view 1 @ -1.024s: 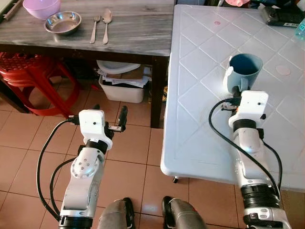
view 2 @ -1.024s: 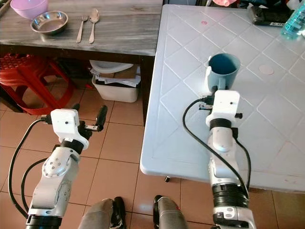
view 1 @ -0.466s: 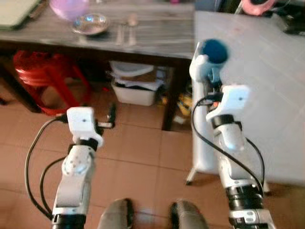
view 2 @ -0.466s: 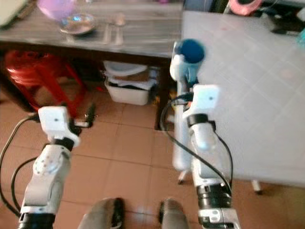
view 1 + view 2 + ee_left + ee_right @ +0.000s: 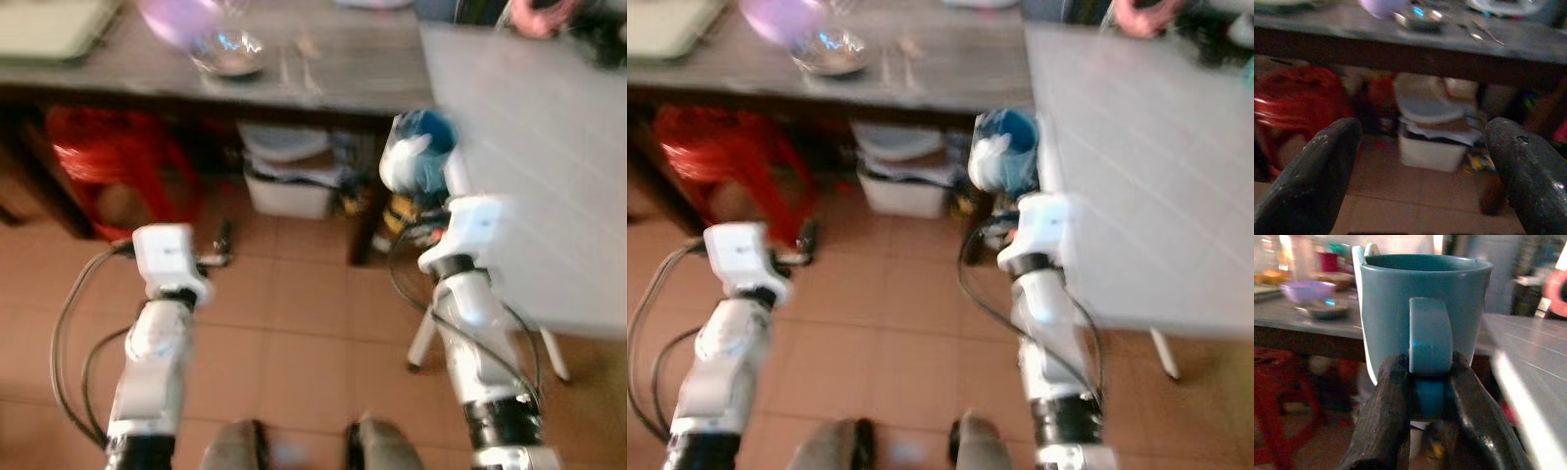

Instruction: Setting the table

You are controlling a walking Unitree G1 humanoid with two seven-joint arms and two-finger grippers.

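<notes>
Right claw [image 5: 1422,396] clamped on teal ceramic mug [image 5: 1420,313] handle; left claw [image 5: 1420,161] wide open, empty. Keep mug upright, carry to grey wooden surface [image 5: 362,83].

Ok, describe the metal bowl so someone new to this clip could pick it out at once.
Find the dark wooden table along the far side of the view, left of the white table. Near its front edge, above the red stool, sits the metal bowl. It is small, shiny steel, with a larger purple bowl touching its left and a fork and spoon to its right.
</notes>
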